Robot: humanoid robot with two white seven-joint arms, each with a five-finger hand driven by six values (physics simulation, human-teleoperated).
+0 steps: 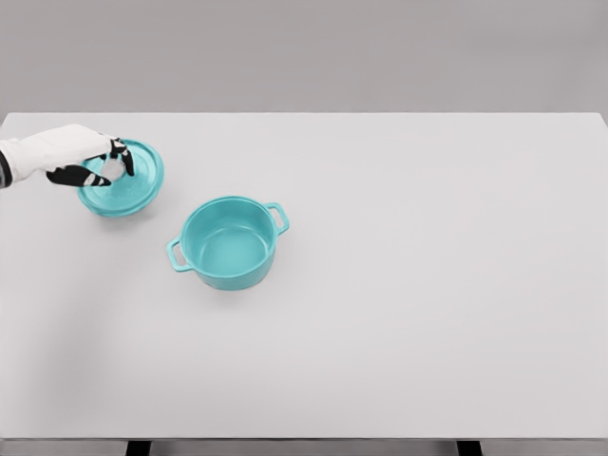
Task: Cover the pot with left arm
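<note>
Currently my left hand (95, 163) has its black-tipped fingers (80, 176) pinched around the small knob of the round teal metal lid (123, 180), far left on the white table (427, 285). Open two-handled teal pot (228, 241) sits near, right of it. Risk: thin knob grip, so the lid may tilt, slip, or clip the pot rim and shove it. No readable markings.

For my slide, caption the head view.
Left hand at the teal lid, open teal pot waiting beside it.
</note>
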